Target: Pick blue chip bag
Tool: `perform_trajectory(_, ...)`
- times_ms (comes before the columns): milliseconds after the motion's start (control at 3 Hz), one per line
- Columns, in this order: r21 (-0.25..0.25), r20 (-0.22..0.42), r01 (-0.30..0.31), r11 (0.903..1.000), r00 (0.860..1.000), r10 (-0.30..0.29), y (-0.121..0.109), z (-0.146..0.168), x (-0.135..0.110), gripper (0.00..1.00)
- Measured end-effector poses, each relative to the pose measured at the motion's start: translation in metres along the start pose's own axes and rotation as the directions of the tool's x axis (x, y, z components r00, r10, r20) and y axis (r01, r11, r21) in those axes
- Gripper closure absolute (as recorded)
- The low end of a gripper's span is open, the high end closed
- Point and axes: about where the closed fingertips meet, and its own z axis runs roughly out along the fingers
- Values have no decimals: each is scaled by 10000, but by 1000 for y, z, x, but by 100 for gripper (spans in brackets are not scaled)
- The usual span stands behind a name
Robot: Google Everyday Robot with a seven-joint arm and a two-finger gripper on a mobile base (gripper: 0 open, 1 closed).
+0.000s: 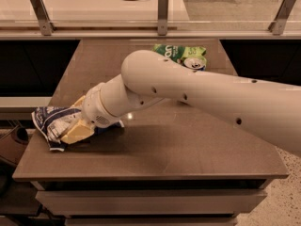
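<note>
The blue chip bag, wrinkly dark blue and white foil, lies at the left edge of the brown table, partly over the edge. My gripper reaches down and left to it from the white arm. The tan fingers are closed on the bag's middle, one above and one below the foil. The bag looks to rest at table height.
A green snack bag lies at the table's far edge, with a blue can next to it. A railed ledge with metal posts runs behind the table. Dark gaps flank the table on both sides.
</note>
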Motion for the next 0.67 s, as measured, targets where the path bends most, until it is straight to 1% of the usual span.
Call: perform_trajectory(667,1,2,1,10000,10000,-1,0,-1,-1,100)
